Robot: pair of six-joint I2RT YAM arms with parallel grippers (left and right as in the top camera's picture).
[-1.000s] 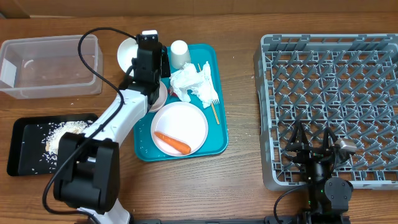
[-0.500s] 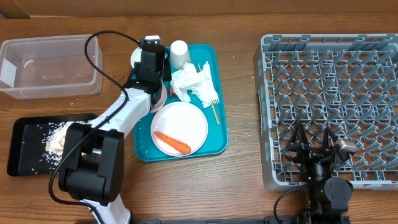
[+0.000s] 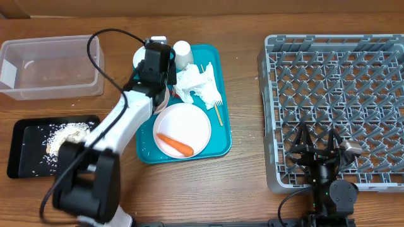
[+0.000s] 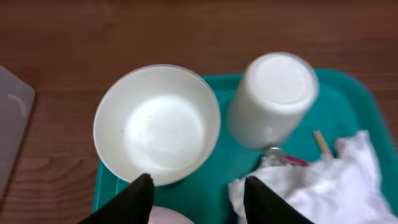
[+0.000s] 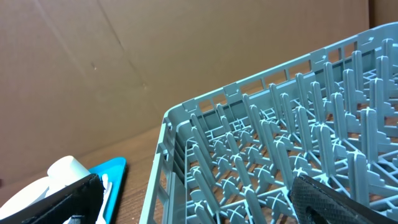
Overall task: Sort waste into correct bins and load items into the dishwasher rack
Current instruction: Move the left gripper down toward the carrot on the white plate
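Hangs the left tool (image 4: 199, 180) partly spread, apparently pinching nothing, beside the white bowl (image 4: 158, 124) at the far-left corner of the teal tray (image 4: 348, 112). Holds the right tool (image 3: 319, 142) spread wide over the near-left corner of the rack (image 3: 334, 63). Shows the carrot (image 3: 175, 144) on the plate (image 3: 189, 123).

one carrot (image 3: 175, 144), one plate (image 3: 189, 120), one cup (image 3: 182, 54)

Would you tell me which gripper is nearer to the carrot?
Left. The left gripper hovers over the teal tray that carries the carrot; the right gripper is far off, over the dishwasher rack.
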